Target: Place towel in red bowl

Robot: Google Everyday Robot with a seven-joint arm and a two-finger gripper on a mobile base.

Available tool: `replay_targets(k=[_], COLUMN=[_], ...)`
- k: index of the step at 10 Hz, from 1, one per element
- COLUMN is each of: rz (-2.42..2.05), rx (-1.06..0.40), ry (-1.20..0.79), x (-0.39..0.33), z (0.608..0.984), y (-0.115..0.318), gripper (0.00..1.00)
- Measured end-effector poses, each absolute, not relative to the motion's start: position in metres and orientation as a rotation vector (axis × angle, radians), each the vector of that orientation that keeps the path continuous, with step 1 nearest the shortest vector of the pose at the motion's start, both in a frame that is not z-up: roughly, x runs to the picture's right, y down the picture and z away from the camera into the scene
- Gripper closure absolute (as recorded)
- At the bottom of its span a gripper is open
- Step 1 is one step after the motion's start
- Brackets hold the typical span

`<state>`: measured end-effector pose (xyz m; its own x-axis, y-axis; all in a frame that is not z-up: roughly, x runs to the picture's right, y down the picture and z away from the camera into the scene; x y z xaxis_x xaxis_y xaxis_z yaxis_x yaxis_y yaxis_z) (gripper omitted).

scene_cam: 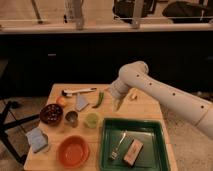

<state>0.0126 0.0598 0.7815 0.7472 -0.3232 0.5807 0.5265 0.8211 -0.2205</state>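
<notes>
My tool hangs over the back half of the tabletop, just right of a green pepper, and its fingers are spread with nothing between them. My white arm reaches in from the right.

The towel lies folded to a point on the tabletop, left of the pepper and well left of my tool, between an orange fruit and the pepper. The red bowl sits at the front edge, well apart from the towel, and I see nothing in it. Between them stand a metal cup and a green cup.

A dark maroon bowl sits to the left, with a light-blue cloth in front of it. A green tray on the right holds 2 things: a utensil and a brown block.
</notes>
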Motion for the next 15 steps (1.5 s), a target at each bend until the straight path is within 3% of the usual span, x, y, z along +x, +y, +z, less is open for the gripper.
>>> replay_targets(k=[3, 11, 15], rz=[-0.479, -0.478, -0.521], rx=[-0.361, -0.344, -0.330], ry=[-0.573, -0.599, -0.679], x=[-0.014, -0.022, -0.093], z=[0.802, 0.811, 0.835], y=[0.058, 0.059, 0.055], gripper=[0.20, 0.20, 0.20])
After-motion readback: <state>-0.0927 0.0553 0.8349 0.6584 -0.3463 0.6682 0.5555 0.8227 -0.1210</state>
